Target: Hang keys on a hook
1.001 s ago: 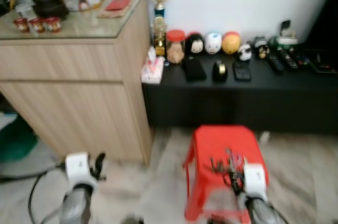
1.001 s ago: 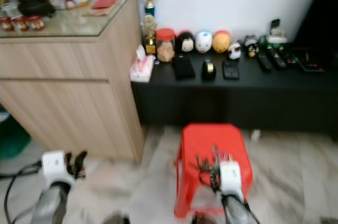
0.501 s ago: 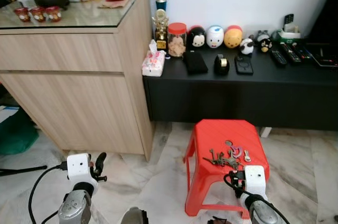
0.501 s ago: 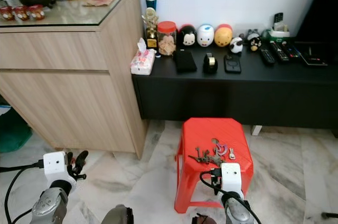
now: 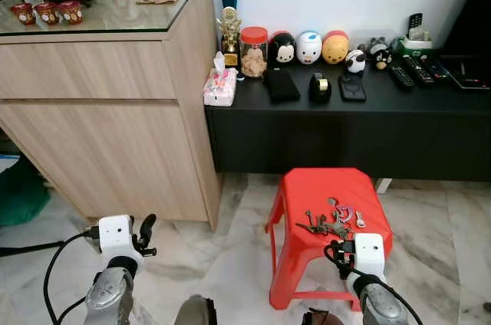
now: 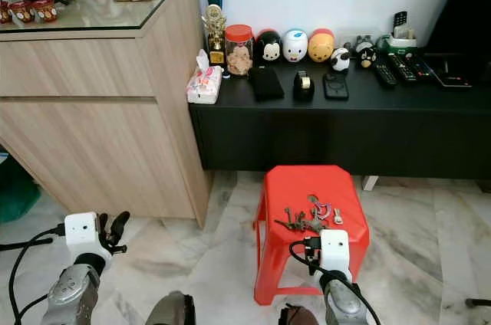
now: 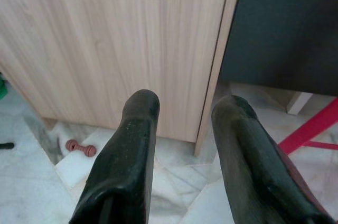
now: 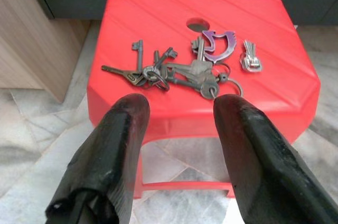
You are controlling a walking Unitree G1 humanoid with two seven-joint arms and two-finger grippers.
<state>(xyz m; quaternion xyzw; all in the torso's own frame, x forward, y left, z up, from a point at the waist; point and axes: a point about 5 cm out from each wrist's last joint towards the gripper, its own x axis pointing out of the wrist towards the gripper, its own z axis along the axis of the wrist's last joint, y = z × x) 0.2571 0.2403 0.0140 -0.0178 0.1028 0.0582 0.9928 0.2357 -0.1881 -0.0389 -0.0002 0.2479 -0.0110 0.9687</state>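
Keys (image 8: 179, 71) lie loose on the red stool (image 8: 158, 7), frame centre. Light, rigid metal, slippery and floppy as a bunch; best pinched at the ring. Right gripper (image 8: 179, 123) hovers just short, fingers spread. Left gripper (image 7: 182, 123) idle, parted too.

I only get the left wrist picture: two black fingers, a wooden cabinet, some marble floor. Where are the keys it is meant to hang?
Observer: The keys lie in a bunch on top of a red stool, in front of the right hand.
Operator: Has that hand got them?
Observer: No. Its fingers are spread, short of the stool's near edge, touching nothing.
Operator: Anything else on the stool?
Observer: A purple clip on the bunch, and a small silver piece lying apart beside it.
Operator: Do you see a hook?
Observer: I cannot pick one out. Behind the stool is a black low cabinet with round toy figures.
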